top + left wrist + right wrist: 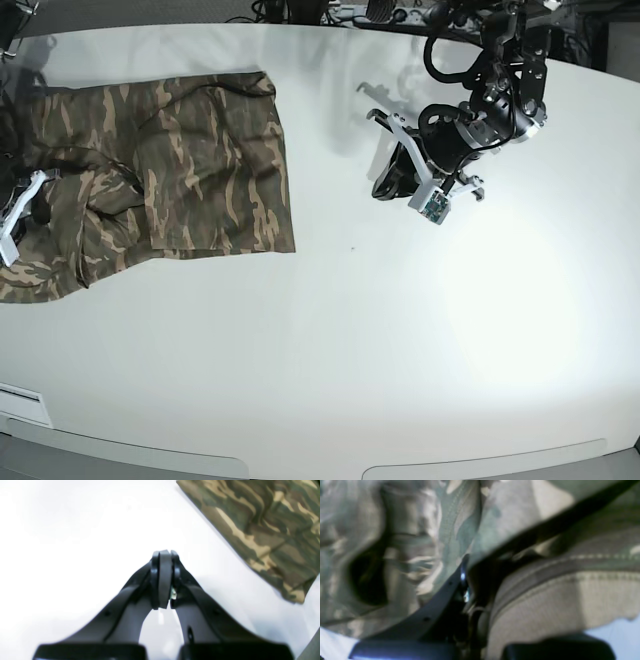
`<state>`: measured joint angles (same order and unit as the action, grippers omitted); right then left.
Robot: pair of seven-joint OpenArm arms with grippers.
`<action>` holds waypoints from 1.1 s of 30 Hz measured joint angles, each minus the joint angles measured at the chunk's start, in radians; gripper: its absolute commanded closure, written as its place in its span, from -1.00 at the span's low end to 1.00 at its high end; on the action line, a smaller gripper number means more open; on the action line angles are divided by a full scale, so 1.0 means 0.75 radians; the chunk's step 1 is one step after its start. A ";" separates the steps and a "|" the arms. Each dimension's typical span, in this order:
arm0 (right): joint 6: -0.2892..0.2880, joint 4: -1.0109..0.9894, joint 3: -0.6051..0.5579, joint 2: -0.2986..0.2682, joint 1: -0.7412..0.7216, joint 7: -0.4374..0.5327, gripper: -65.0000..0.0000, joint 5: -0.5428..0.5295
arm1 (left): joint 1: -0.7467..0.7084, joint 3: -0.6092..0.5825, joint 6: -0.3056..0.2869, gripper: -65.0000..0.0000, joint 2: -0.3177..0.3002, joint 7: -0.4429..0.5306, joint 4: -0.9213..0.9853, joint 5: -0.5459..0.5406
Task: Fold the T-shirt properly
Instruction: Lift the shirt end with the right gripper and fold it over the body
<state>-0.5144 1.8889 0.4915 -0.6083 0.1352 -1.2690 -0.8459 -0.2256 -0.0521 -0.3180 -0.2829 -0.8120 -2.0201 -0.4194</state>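
Over at the upper right of the base view, the left arm is hunched up above the white table (400, 340), elbow folded, wrist angled down and toward the left of the frame. Its left gripper (165, 555) is pinched fully together, pads pressed flat against each other, nothing between them, as the left wrist view makes plain. It hangs well apart from the cloth, with bare tabletop beneath it.

Now to the far left edge of the base view: only a sliver of the right arm shows there, a white bracket sitting right at the shirt's edge. The right wrist view is filled with blurred fabric. The right gripper (467, 580) is buried in it, its dark finger (440, 600) running up from the lower left, the jaws drawn almost together with cloth bunched around them; it looks clamped on the T-shirt (190, 170), near the plain tan ribbed band (557, 600) in the lower right of that view.

The shirt lies in the upper left of the base view, its long axis running left to right across the frame. Its right portion lies flat with a straight edge; the left portion is rumpled and creased toward the frame's edge. In the left wrist view a corner of it shows at upper right.

No readable writing or labels anywhere.
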 measured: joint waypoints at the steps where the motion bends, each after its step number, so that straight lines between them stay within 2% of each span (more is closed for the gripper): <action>1: -0.003 0.045 0.000 0.011 0.011 -0.001 1.00 -0.035 | -0.003 0.000 0.000 1.00 0.000 0.000 0.000 -0.001; 4: -0.058 0.147 0.000 0.057 0.058 -0.019 1.00 -0.182 | -0.002 0.000 0.000 1.00 0.000 0.011 0.000 0.000; 9: -0.160 0.266 0.001 0.146 0.164 -0.099 1.00 -0.504 | -0.002 0.001 0.001 1.00 0.000 0.011 0.002 0.000; 12: -0.223 0.295 0.002 0.244 0.197 -0.108 1.00 -0.692 | -0.002 0.000 0.000 1.00 0.000 0.014 0.002 -0.001; 15: -0.244 0.295 0.001 0.362 0.192 -0.107 1.00 -0.779 | -0.002 0.000 0.000 1.00 0.000 0.015 0.002 -0.001; 19: -0.243 0.295 -0.024 0.483 0.193 -0.071 1.00 -0.735 | -0.002 0.000 0.000 1.00 0.000 0.015 0.002 -0.001; 21: -0.244 0.295 -0.054 0.534 0.186 -0.051 1.00 -0.620 | -0.002 0.000 0.000 1.00 0.000 0.015 0.002 -0.001; 26: -0.238 0.293 -0.159 0.622 0.186 0.156 0.99 -0.283 | -0.002 0.000 0.000 1.00 0.000 0.014 0.002 -0.002; 27: -0.238 0.293 -0.194 0.631 0.186 0.190 0.73 -0.231 | -0.002 0.000 0.000 1.00 0.000 0.014 0.002 -0.006; 29: -0.238 0.293 -0.288 0.634 0.185 0.248 -0.04 -0.153 | -0.002 0.000 0.000 1.00 0.000 0.015 0.002 -0.032; 30: -0.238 0.293 -0.339 0.634 0.179 0.251 -0.36 -0.120 | -0.002 0.000 0.000 1.00 0.000 0.015 0.002 -0.032; 31: -0.238 0.293 -0.392 0.633 0.169 0.248 -0.55 -0.073 | -0.002 0.000 0.000 1.00 0.000 0.015 0.002 -0.033; 33: -0.238 0.293 -0.498 0.613 0.159 0.245 -0.60 -0.044 | -0.002 0.000 0.000 1.00 0.000 0.014 0.002 -0.036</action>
<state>-0.6926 2.1090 0.1177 -0.1486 0.2546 -1.0855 -0.8791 -0.2268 -0.0521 -0.3180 -0.2829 -0.8013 -2.0186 -0.4461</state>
